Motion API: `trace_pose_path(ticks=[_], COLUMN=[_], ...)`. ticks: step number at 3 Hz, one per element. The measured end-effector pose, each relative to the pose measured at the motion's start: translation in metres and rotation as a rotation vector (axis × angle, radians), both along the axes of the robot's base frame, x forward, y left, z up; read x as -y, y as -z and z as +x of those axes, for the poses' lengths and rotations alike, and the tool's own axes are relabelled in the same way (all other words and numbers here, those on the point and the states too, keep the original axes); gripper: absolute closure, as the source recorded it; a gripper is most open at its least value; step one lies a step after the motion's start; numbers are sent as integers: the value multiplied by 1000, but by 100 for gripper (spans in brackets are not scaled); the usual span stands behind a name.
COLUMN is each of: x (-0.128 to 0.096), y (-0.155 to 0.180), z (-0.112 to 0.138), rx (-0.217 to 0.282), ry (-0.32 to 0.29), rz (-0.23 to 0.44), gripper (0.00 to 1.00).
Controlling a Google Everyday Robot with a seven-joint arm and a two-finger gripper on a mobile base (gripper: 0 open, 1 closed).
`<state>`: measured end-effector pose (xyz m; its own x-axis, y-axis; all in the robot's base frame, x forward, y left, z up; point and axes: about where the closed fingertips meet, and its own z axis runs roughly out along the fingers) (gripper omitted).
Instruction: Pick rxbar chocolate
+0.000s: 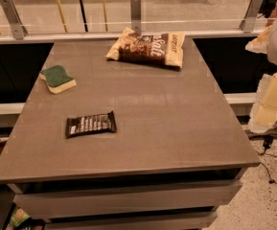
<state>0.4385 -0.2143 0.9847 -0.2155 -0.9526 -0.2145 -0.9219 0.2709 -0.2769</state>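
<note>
Starting nearest me, the rxbar chocolate point(90, 124) lies flat on the grey table point(176, 128), in its near-left part, long side running left to right and nothing touching it. I judge it light and fairly stiff but thin, with a slick dark wrapper that could slide on the smooth top. The crimped ends look flimsy, so I would come straight down and close across the short width at the middle, low against the tabletop. White lettering runs along the wrapper, but I cannot read it. Farther back on the left sits a sponge point(57, 78), green on top and yellow beneath, well apart from the bar. At the far edge, near the middle, lies a tan-and-brown snack bag point(146, 47). The word "Salt" shows on it in large script, and the rest is unreadable. My gripper is not over the table and I cannot tell whether it is in view. Pale shapes at the right edge are part of my arm, but I cannot tell whether the gripper is apart or together.
</note>
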Motion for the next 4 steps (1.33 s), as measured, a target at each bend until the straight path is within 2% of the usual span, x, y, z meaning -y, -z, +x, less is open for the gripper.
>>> trace_pose_path(ticks=[1,2,3,4], x=[0,-1,1,-9], y=[0,-1,10,26], z=[0,0,9,26], rx=[0,28,72,112], ry=[0,-16,-56,-122], rz=[0,43,144,267], gripper=[0,0,0,0])
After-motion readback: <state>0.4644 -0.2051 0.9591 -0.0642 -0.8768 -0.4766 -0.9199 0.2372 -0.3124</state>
